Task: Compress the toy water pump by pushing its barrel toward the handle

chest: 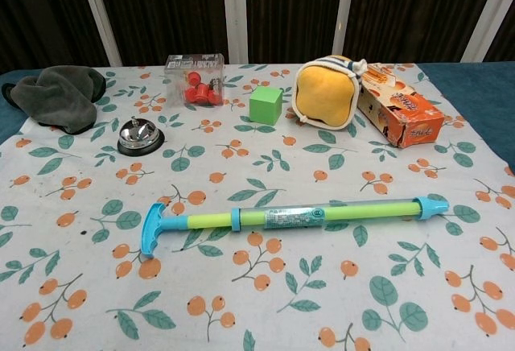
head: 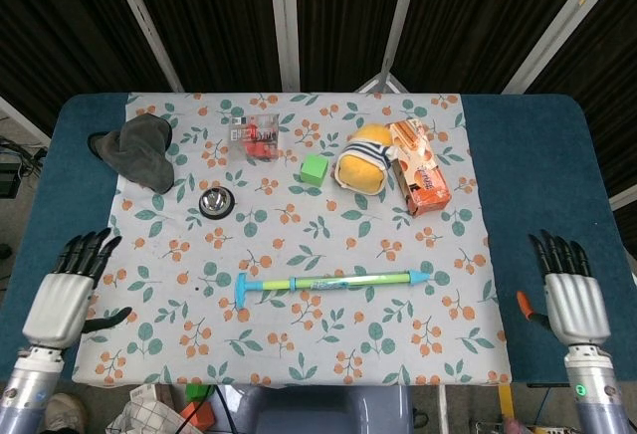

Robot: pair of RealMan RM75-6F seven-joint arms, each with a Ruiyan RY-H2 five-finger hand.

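The toy water pump (head: 328, 281) (chest: 290, 216) lies flat on the flowered cloth, its blue T-handle (chest: 151, 229) at the left and the blue tip of its clear green barrel at the right. Nothing touches it. My left hand (head: 65, 290) hovers over the blue table edge far left of the pump, fingers spread and holding nothing. My right hand (head: 569, 292) is over the blue edge far to the right, fingers also spread and holding nothing. The chest view shows neither hand.
Behind the pump stand a silver bell (head: 215, 201), a green cube (head: 315, 168), a yellow plush bag (head: 362, 160), an orange box (head: 419, 167), a clear box of red pieces (head: 253, 137) and a grey cloth (head: 137, 148).
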